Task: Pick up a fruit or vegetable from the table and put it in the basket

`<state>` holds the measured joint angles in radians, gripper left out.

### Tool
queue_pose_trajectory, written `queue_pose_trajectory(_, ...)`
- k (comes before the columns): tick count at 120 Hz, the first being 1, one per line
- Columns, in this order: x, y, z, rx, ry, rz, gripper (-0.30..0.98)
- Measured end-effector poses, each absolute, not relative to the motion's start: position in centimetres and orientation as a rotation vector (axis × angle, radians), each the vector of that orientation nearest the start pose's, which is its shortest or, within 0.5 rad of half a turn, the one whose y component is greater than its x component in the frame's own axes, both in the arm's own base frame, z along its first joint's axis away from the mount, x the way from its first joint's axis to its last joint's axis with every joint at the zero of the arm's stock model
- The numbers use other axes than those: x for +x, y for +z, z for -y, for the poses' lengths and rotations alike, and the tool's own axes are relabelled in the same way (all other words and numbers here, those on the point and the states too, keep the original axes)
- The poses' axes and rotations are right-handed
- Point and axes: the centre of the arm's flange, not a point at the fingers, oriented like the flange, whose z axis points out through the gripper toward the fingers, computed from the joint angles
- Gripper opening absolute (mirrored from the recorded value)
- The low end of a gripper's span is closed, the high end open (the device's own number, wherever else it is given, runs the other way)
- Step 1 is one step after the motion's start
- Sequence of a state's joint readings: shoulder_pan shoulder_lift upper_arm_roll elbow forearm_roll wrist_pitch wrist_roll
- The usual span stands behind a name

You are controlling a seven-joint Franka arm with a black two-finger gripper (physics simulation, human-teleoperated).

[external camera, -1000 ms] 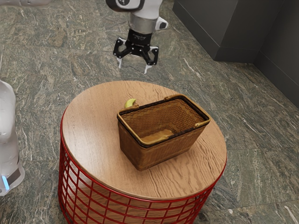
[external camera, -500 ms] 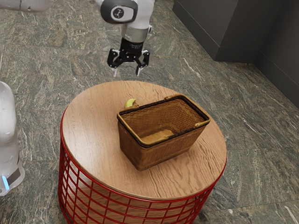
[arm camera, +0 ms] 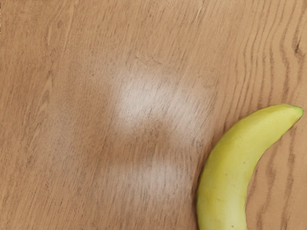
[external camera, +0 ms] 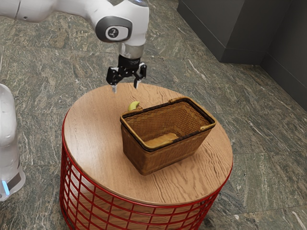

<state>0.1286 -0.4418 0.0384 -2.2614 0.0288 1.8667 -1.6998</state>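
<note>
Hovering over the table [external camera: 93, 129], fingers [external camera: 114, 88] spread — banana [external camera: 132, 106] at ten o'clock from the basket [external camera: 165, 158], exterior view.

Grey marbled floor [external camera: 259, 120], dark walls [external camera: 249, 33]

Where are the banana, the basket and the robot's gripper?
Banana [arm camera: 224, 177]: wrist view, its curved body.
Basket [external camera: 168, 155]: exterior view, its outer side wall.
Gripper [external camera: 125, 87]: exterior view, midway between its fingertips.
</note>
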Motion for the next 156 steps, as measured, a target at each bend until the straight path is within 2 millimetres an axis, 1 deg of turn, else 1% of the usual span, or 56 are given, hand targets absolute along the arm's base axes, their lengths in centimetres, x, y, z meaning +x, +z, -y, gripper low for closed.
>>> queue_pose_trajectory(9, 41.5, 53.3, -8.2, 1.835, 0.065, -2.508, 0.68)
queue_pose_trajectory(23, 41.5, 53.1, -8.3, 1.813, 0.076, -2.512, 0.68)
queue_pose_trajectory(37, 42.0, 53.0, -7.0, 1.854, 0.111, -2.488, 0.68)
queue_pose_trajectory(45, 42.1, 52.6, -6.3, 1.880, 0.124, -2.472, 0.68)
queue_pose_trajectory(69, 42.1, 52.7, -6.3, 1.882, 0.153, -2.450, 0.68)
queue_pose_trajectory(77, 42.1, 52.3, -6.3, 1.887, 0.150, -2.449, 0.68)
queue_pose_trajectory(99, 41.8, 49.8, -6.3, 1.907, 0.131, -2.448, 0.68)
queue_pose_trajectory(105, 41.7, 49.6, -7.0, 1.890, 0.127, -2.453, 0.68)
queue_pose_trajectory(113, 41.5, 49.5, -8.3, 1.854, 0.122, -2.464, 0.68)
queue_pose_trajectory(119, 41.6, 49.3, -8.8, 1.845, 0.119, -2.467, 0.68)
queue_pose_trajectory(131, 42.1, 48.3, -9.2, 1.850, 0.109, -2.471, 0.68)
queue_pose_trajectory(156, 43.6, 46.9, -9.5, 1.871, 0.107, -2.464, 0.68)
